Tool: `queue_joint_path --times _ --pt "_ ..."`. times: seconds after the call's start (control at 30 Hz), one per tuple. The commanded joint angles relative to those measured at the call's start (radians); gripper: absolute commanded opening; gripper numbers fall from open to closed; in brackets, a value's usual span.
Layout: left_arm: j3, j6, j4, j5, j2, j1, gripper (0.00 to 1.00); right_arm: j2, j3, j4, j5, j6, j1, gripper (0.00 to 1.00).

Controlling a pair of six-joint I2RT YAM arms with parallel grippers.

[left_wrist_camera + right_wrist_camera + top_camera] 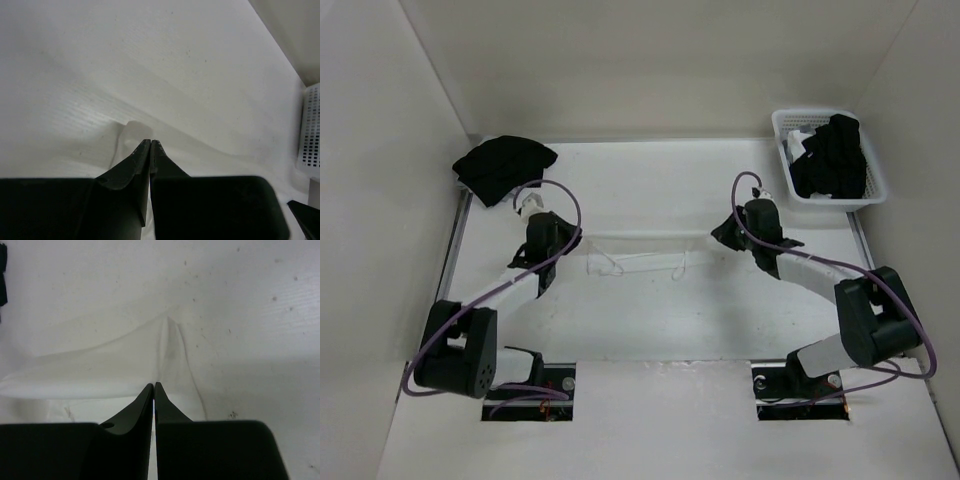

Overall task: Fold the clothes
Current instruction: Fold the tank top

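As I view the rig from above, the worktop [650, 190] carries the white top [640, 250] at its centre, stretched between both arms. A black garment heap [503, 168] sits far left and a white basket [783, 140] of clothes far right. The left pincer [150, 142] and right pincer [154, 385] are each pressed together, pinching the white top.
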Motion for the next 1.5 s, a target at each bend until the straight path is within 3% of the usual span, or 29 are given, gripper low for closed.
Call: queue_joint_path --times 0.0,0.23,0.47,0.63,0.7,0.83,0.93,1.13,1.27,1.47 --pt "-0.102 -0.017 0.048 0.015 -0.131 -0.009 0.02 -0.046 -0.080 0.093 0.003 0.031 0.005 0.07" --pt "-0.290 -0.045 -0.028 -0.004 -0.358 -0.063 0.02 -0.109 -0.218 0.118 0.024 0.074 0.009 0.06" --pt "-0.406 -0.083 -0.053 -0.016 -0.412 -0.095 0.05 -0.114 -0.290 0.136 0.038 0.106 0.012 0.08" --pt "-0.447 -0.124 -0.070 -0.031 -0.455 -0.101 0.12 -0.149 -0.298 0.092 0.043 0.114 0.029 0.10" --pt "-0.439 -0.124 -0.113 -0.028 -0.501 -0.098 0.19 -0.198 -0.308 0.046 0.046 0.111 0.047 0.15" --pt "-0.361 -0.120 -0.190 -0.051 -0.565 -0.131 0.19 -0.341 -0.295 -0.070 0.130 0.085 0.093 0.37" --pt "-0.260 -0.117 -0.165 -0.080 -0.480 -0.216 0.19 -0.384 -0.249 -0.104 0.194 0.051 0.144 0.40" --pt "-0.123 -0.115 0.052 -0.151 -0.167 -0.354 0.19 -0.148 -0.125 0.053 0.109 0.001 0.155 0.11" --pt "-0.126 -0.129 0.174 -0.151 -0.016 -0.328 0.18 0.013 -0.085 0.182 0.061 0.048 0.098 0.06" --pt "-0.206 -0.132 0.235 -0.136 0.048 -0.279 0.18 0.116 -0.132 0.270 0.069 0.155 0.051 0.05"
